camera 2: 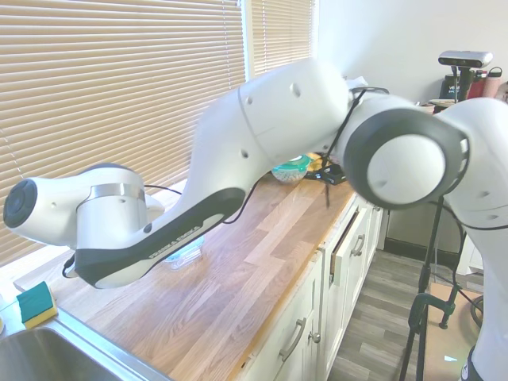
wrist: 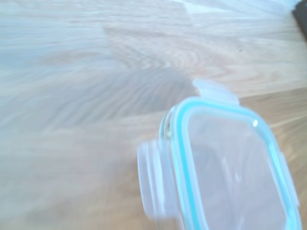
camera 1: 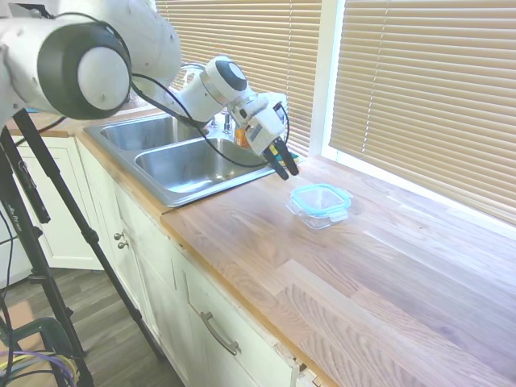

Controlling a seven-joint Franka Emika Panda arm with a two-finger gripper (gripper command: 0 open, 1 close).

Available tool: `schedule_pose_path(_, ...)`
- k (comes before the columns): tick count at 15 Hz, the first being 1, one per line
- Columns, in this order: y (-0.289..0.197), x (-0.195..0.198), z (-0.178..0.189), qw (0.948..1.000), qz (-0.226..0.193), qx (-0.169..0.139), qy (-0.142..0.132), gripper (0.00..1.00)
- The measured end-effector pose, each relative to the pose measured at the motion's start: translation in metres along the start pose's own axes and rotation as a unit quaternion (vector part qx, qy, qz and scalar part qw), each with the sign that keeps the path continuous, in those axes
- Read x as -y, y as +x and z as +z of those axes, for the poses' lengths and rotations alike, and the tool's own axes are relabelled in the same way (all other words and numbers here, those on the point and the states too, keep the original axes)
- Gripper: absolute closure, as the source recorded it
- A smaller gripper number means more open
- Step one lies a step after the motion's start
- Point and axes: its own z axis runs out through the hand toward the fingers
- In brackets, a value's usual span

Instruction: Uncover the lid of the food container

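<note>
Resting on wood countertop (camera 1: 387, 282): lid (camera 1: 320, 197) on food container (camera 1: 321, 216) | sink (camera 1: 193, 165) beside | gripper (camera 1: 285, 168) fingers wide open

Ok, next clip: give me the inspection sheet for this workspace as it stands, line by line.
Surface: wooden countertop running beside a steel double sink; white cabinets below.
Job's things: lid with teal rim sits on the food container, not yet removed; a side tab shows in the wrist view.
Clutter: green and yellow sponge by the sink; bowl farther along the counter.
Tool: tool hangs in the air near the sink's corner, angled toward the container, not touching it; fingers are wide open.
Cables: black cable loops along the arm.
Surroundings: closed wooden blinds behind the counter.
</note>
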Motion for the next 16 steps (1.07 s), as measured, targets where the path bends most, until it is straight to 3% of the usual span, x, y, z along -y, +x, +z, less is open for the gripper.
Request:
schedule_pose_path(6,-0.004,0.026,0.017,0.9982,-0.04,-0.028,-0.034,0.0)
schedule_pose_path(9,-0.023,0.033,0.02,0.997,-0.06,-0.032,-0.037,0.0)
schedule_pose_path(16,-0.043,0.027,0.035,0.9919,-0.078,-0.054,-0.085,0.0)
